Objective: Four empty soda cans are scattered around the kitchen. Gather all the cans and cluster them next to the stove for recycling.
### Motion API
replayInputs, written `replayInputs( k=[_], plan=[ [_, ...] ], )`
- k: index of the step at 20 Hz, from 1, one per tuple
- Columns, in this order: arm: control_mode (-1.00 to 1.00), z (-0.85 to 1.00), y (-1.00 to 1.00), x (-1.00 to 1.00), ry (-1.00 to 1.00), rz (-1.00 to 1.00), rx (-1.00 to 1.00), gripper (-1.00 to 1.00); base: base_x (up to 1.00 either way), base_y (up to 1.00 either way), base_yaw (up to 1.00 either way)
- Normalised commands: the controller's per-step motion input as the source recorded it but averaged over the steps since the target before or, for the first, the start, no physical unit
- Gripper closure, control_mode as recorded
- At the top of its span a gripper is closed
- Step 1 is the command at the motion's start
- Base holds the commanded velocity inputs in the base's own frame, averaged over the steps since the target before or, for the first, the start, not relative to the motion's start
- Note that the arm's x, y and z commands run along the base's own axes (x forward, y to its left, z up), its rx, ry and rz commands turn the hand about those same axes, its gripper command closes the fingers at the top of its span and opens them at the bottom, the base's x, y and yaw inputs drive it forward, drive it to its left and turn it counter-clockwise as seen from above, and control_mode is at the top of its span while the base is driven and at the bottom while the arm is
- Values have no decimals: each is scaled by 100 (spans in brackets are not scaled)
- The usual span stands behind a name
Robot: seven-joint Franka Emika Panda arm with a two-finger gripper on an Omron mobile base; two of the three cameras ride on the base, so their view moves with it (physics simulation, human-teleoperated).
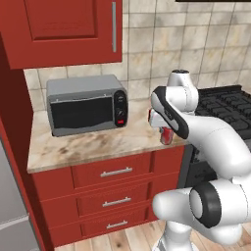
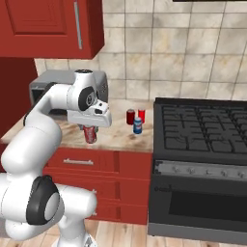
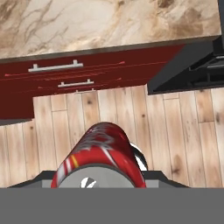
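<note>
So my gripper point(image 2: 89, 129) is clamped on a red soda can point(image 2: 90, 134), carrying it toward the stove point(image 2: 202, 126); next I'd set it by the three cans point(image 2: 135, 119) left of the stove.

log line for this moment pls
gripper: shut on red can | position: over floor in front of counter | three cans grouped beside stove | fourth not yet placed

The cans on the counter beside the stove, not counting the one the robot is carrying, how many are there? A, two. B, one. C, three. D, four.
C: in the right base view a dark red can, a red can and a blue can stand left of the stove, while a fourth can is carried.
</note>
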Motion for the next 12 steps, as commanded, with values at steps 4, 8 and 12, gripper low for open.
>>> replayInputs(
  k=[4,8,12],
  plan=[
    [100,0,0,0,0,0,0,100,40,-22,0],
    [100,0,0,0,0,0,0,100,37,-22,0],
    [100,0,0,0,0,0,0,100,32,-21,0]
  ],
)
